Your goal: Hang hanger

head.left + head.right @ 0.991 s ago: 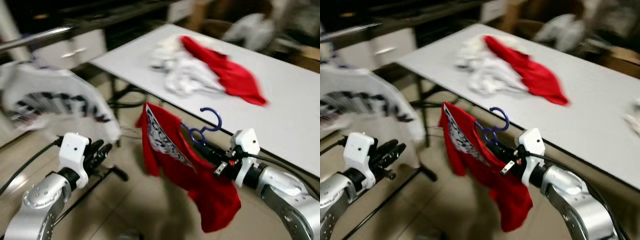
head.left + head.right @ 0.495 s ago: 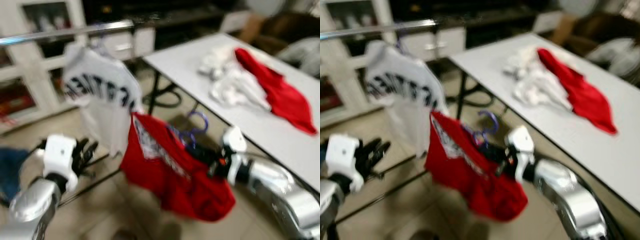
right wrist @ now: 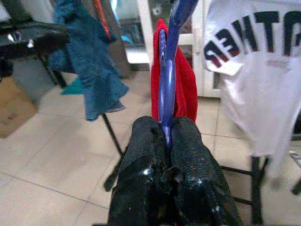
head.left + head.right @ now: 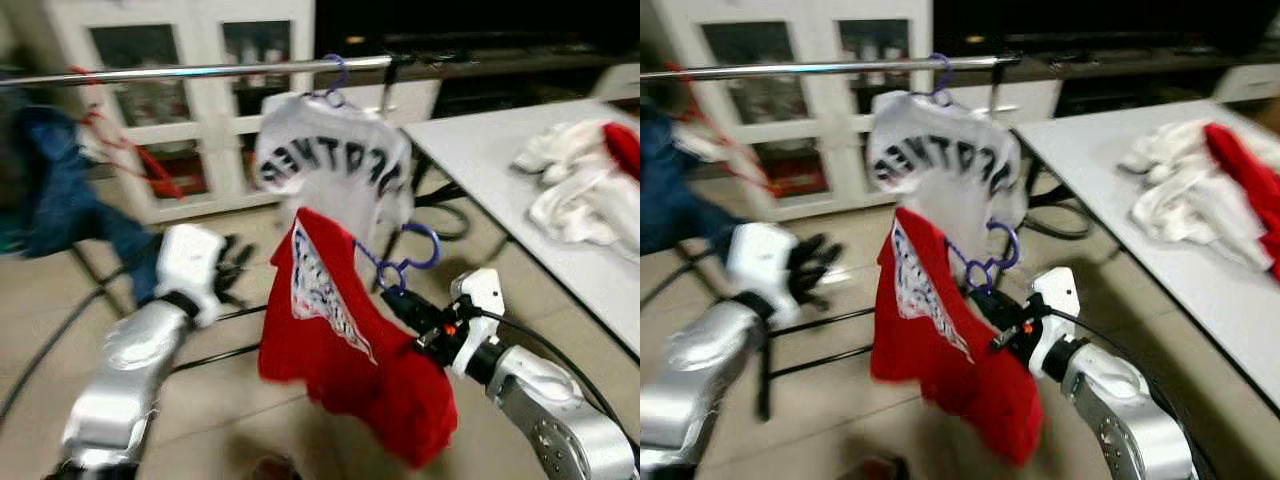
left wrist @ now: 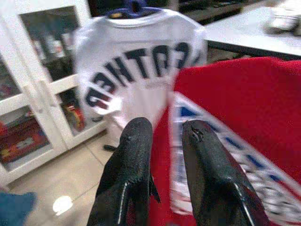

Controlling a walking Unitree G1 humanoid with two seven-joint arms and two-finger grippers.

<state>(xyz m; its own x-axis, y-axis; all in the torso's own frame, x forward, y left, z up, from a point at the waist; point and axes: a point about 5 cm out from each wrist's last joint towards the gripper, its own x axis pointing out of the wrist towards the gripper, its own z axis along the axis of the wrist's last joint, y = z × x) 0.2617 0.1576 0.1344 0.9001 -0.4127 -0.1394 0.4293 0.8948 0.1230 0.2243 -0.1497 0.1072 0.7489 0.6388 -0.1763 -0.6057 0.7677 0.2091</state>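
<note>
A blue hanger (image 4: 408,262) carries a red shirt (image 4: 345,350) with a white print. My right gripper (image 4: 400,303) is shut on the blue hanger (image 3: 165,80) just below its hook, low and in front of the rail. The silver rail (image 4: 200,72) runs across the top, with a white lettered shirt (image 4: 330,170) hanging from it on another blue hanger (image 4: 333,78). My left gripper (image 4: 235,272) is raised at the left of the red shirt, its fingers (image 5: 134,160) slightly apart with nothing between them.
A blue garment (image 4: 60,195) and a red hanger (image 4: 120,150) hang at the rail's left end. A white table (image 4: 500,170) at the right holds white clothes (image 4: 580,195) and red clothes (image 4: 1250,180). White glass-door cabinets (image 4: 160,110) stand behind. The rack's black base bars (image 4: 215,350) cross the tiled floor.
The camera has swung left, bringing the rail and cabinets into view. My left arm has risen towards the red shirt. The right gripper still holds the hanger.
</note>
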